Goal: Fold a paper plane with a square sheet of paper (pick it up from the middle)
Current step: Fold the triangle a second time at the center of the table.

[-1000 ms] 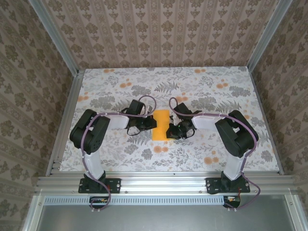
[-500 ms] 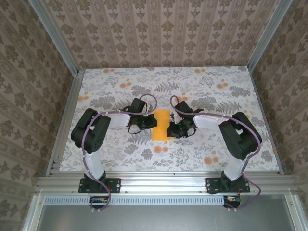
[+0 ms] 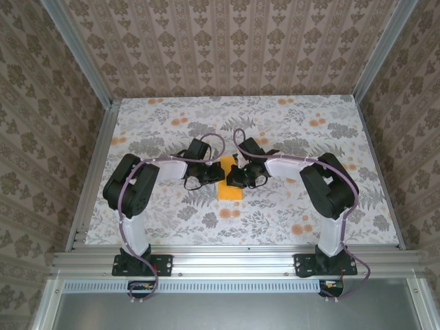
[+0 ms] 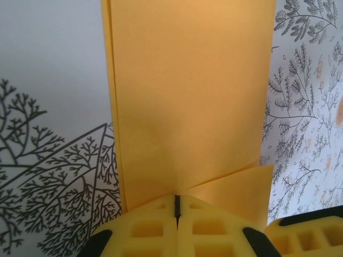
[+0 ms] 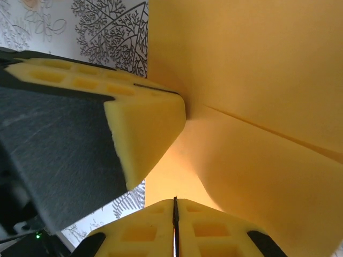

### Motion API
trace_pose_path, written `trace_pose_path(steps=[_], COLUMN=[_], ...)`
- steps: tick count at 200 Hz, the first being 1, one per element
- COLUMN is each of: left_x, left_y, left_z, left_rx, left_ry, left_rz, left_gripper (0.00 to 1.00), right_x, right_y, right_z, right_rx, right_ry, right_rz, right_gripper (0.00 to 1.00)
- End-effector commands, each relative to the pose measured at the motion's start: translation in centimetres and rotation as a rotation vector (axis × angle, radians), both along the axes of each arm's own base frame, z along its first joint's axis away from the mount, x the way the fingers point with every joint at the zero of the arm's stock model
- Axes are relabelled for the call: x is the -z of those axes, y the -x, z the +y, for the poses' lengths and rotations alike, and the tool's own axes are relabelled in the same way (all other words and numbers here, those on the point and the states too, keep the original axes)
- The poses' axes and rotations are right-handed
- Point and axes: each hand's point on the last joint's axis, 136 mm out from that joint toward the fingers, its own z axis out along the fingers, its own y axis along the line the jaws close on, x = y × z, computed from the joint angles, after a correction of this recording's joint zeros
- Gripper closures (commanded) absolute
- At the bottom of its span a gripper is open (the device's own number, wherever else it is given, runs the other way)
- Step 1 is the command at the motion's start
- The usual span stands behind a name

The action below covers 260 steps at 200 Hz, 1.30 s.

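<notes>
While both arms are bent inward from the lower edge of the top view, the left gripper (image 3: 214,176) is seen with pads pressed together and the right gripper with pads slightly apart. Their tips touch opposite sides of the folded square sheet of paper (image 3: 230,191), laid mid-frame on the floral tablecloth (image 3: 302,130).

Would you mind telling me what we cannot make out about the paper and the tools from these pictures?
1. Far end of the paper: left wrist view, cut off by the top edge.
2. Its fold pattern: top view, too small, partly covered by the tools.
3. Whether the shut left tool or slightly open right tool pinches paper: wrist views, own fingertips cover the contact.
</notes>
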Motion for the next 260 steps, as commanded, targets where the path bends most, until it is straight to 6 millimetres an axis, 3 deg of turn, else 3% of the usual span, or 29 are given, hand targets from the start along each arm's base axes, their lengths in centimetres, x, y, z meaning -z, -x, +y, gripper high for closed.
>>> trace_pose_path(steps=[1,57,157,171,194,209,238,260], left_x=[2.7,3.5,4.7,4.5,3.8,3.7,3.9,3.8], left_y=[1.2,1.2,0.9,0.8,0.6,0.7,0.8,0.8], left_z=[1.4,2.3,3.4,3.2,2.7,2.4,2.1,1.9], left_rx=[-0.03,-0.057,-0.073,-0.066,-0.054,-0.048,-0.047,-0.045], left_ry=[-0.091,-0.144,-0.185,-0.178,-0.16,-0.157,-0.153,-0.149], left_rz=[0.087,0.104,0.121,0.114,0.1,0.099,0.106,0.105], left_gripper=[0.98,0.98,0.98,0.98,0.98,0.98,0.98,0.98], right_x=[1.0,3.9,3.9,3.1,-0.9,-2.2,-1.1,0.4], right_y=[-0.6,2.7,9.3,8.9,6.2,4.6,2.7,2.3], right_z=[0.1,-2.5,-7.7,-7.9,-6.2,-5.2,-3.9,-3.3], right_rx=[0.013,-0.004,0.026,0.043,0.051,0.05,0.044,0.036], right_ry=[0.032,0.109,0.106,0.093,0.009,-0.021,-0.029,-0.017], right_rz=[0.023,0.112,0.209,0.188,0.062,0.011,0.021,0.055], right_gripper=[0.9,0.9,0.9,0.9,0.9,0.9,0.9,0.9])
